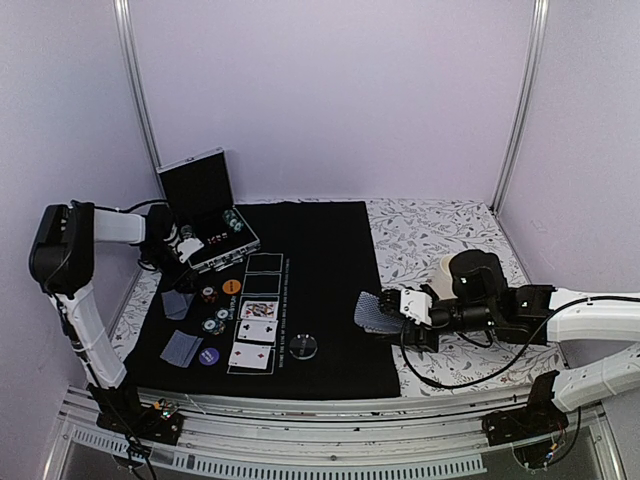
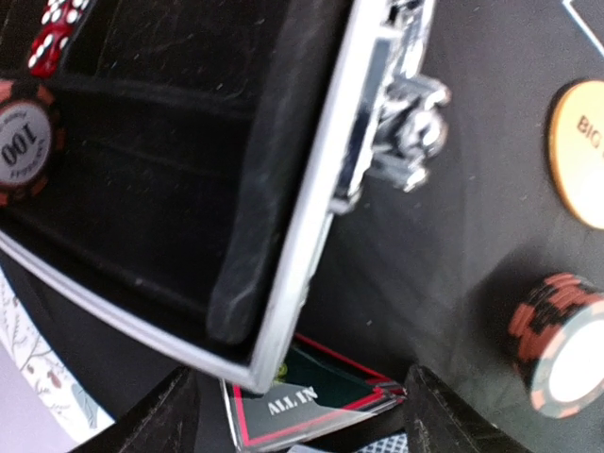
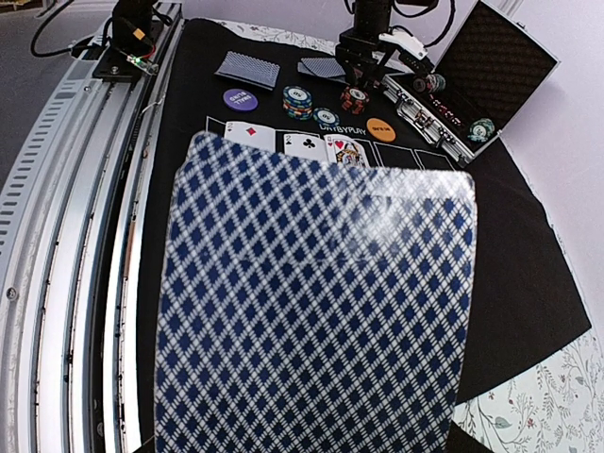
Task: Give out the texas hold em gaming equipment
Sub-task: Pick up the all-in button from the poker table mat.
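Lilac walls on three sides; a table (image 1: pixel 450 235) in leaf-print cloth, with a black felt mat (image 1: pixel 330 250) over its left and middle. Top view: an open metal case (image 1: pixel 205 215) sits at the mat's far-left corner, with the left gripper (image 1: pixel 186 250) at its front edge. On the mat's left part lie three face-up cards (image 1: pixel 255 335) in a printed row. Left of them are the far face-down cards (image 1: pixel 178 303) and the near face-down cards (image 1: pixel 182 348). Chip stacks (image 1: pixel 219 322) stand between these and the row. An orange disc (image 1: pixel 231 286) lies just left of the row's far part, a purple disc (image 1: pixel 208 354) near the front, and a clear disc (image 1: pixel 305 347) just right of the row. The right gripper (image 1: pixel 388 308) is over the mat's right edge, clamped on a single lattice-backed card (image 1: pixel 369 312). A cream cup (image 1: pixel 445 265) stands behind that arm. Left wrist view: the case corner is close up, with a chip marked 100 (image 2: pixel 21 142) and red dice (image 2: pixel 57 33) inside and a latch (image 2: pixel 406 142) on the front. A red-edged ALL IN marker (image 2: pixel 302 401) lies between the two fingers (image 2: pixel 160 420), its top hidden by the case corner. The fingers stand well apart; whether they pinch it cannot be told. One chip stack and the orange disc are to the right. Right wrist view: the lattice-backed card fills most of the frame and hides the fingers. Beyond it are the face-up row, the chips, the case and the left arm.
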{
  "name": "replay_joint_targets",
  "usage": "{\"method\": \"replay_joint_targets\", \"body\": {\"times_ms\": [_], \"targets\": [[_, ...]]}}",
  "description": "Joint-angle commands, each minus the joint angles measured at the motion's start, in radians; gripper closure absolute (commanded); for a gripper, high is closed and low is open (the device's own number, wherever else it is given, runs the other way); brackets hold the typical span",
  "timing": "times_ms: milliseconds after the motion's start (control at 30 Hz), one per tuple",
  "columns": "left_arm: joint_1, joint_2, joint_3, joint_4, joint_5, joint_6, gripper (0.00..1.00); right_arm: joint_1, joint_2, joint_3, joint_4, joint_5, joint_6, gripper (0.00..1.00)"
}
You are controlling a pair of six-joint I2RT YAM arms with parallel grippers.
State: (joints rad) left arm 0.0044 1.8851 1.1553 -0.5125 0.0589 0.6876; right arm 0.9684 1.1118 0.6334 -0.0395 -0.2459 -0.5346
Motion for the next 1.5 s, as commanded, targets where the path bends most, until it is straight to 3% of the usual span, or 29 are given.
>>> {"method": "replay_joint_targets", "body": {"times_ms": [0, 100, 433, 767, 867, 967, 1267, 1300, 1400, 1467], "targets": [[0.025, 0.013, -0.025, -0.034, -0.083, 0.018, 0.23, -0.002, -0.021, -0.015, 0.027, -0.011, 0.002, 0.44], [0.029, 0.012, -0.018, -0.052, -0.066, 0.011, 0.18, -0.003, -0.022, -0.018, 0.027, -0.009, 0.002, 0.44], [0.031, 0.036, 0.02, -0.133, 0.044, 0.007, 0.23, -0.002, -0.027, -0.019, 0.023, -0.008, 0.002, 0.44], [0.031, 0.065, 0.026, -0.182, 0.039, 0.003, 0.23, -0.002, -0.03, -0.024, 0.029, -0.006, -0.001, 0.44], [0.027, 0.072, 0.043, -0.185, 0.039, 0.007, 0.26, -0.002, -0.029, -0.026, 0.029, -0.006, -0.001, 0.44], [0.026, 0.072, 0.05, -0.19, 0.043, 0.021, 0.38, -0.003, -0.027, -0.028, 0.03, -0.006, -0.001, 0.44], [0.026, 0.067, 0.043, -0.142, 0.002, 0.041, 0.48, -0.003, -0.024, -0.026, 0.028, -0.004, -0.004, 0.44], [0.026, 0.064, 0.046, -0.14, -0.001, 0.042, 0.48, -0.002, -0.024, -0.025, 0.027, -0.004, -0.004, 0.44], [0.025, 0.063, 0.053, -0.133, -0.002, 0.027, 0.19, -0.002, -0.027, -0.025, 0.026, -0.004, -0.005, 0.44], [0.016, 0.059, 0.062, -0.133, 0.029, 0.017, 0.11, -0.003, -0.027, -0.023, 0.025, -0.004, -0.005, 0.44]]}}
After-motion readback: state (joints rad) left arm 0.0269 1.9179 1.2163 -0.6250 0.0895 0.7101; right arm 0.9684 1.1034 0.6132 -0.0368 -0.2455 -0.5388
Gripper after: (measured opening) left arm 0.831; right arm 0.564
